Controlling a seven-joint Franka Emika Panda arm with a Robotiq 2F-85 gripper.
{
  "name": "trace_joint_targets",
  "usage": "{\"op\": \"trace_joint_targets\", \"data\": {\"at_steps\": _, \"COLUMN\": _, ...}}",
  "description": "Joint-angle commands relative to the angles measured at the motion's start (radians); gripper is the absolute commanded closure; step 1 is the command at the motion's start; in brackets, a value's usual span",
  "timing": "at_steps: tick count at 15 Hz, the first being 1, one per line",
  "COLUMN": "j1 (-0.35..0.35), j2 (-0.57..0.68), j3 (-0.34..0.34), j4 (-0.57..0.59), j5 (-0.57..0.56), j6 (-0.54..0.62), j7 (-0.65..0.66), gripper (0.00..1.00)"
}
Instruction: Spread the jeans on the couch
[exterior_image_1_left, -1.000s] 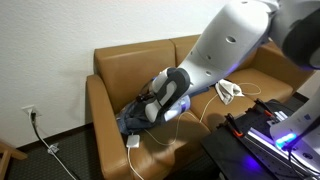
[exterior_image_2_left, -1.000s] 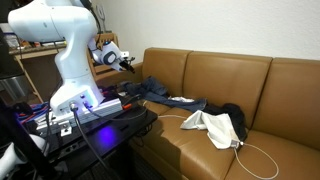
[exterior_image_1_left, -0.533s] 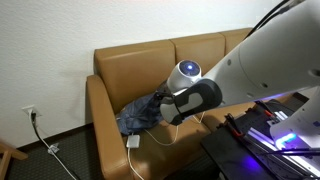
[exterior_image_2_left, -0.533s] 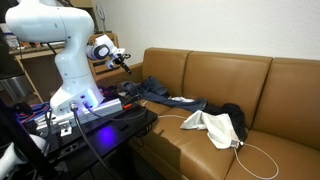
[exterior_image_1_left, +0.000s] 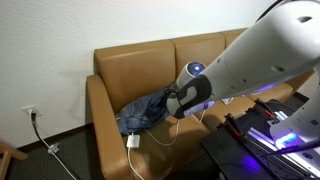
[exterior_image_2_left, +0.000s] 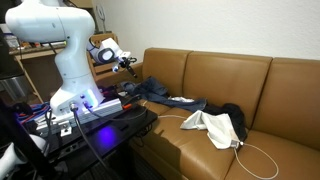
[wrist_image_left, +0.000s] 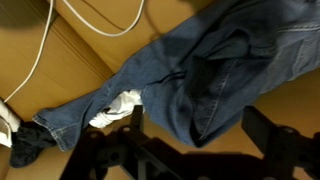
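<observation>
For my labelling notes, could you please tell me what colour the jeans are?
The jeans are medium blue, clearest in the wrist view.

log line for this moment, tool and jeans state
phase: approach | tool: open, empty, hovering over jeans | jeans: rumpled, not yet spread | location: end seat of couch

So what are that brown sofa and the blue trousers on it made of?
The tan-brown three-seat couch looks like leather or imitation leather: smooth, slightly shiny, taut panels. The rumpled medium-blue jeans look like matte cotton denim: faded patches, soft folds and stitched seams in the wrist view.
</observation>
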Motion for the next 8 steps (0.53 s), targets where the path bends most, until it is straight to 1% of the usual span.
{"op": "trace_joint_targets", "data": {"at_steps": 1, "j1": -0.251, "j2": -0.004, "j3": 0.127, "j4": 0.052, "j5": 0.103, "j6": 0.126, "j7": -0.185, "gripper": 0.0}}
{"op": "trace_joint_targets", "data": {"at_steps": 2, "j1": -0.315, "j2": -0.007, "j3": 0.156, "j4": 0.098, "j5": 0.122, "j6": 0.157, "j7": -0.25, "gripper": 0.0}}
{"op": "trace_joint_targets", "data": {"at_steps": 4, "j1": -0.454, "j2": -0.034, "j3": 0.249, "j4": 0.2, "j5": 0.098, "j6": 0.179, "j7": -0.34, "gripper": 0.0}}
{"op": "trace_joint_targets", "data": {"at_steps": 6, "j1": -0.592, "j2": -0.05, "j3": 0.339, "j4": 0.273, "j5": 0.066, "j6": 0.146, "j7": -0.404, "gripper": 0.0}}
{"op": "trace_joint_targets", "data": {"at_steps": 8, "j1": -0.714, "j2": -0.082, "j3": 0.425, "j4": 0.29, "j5": 0.075, "j6": 0.088, "j7": -0.474, "gripper": 0.0}}
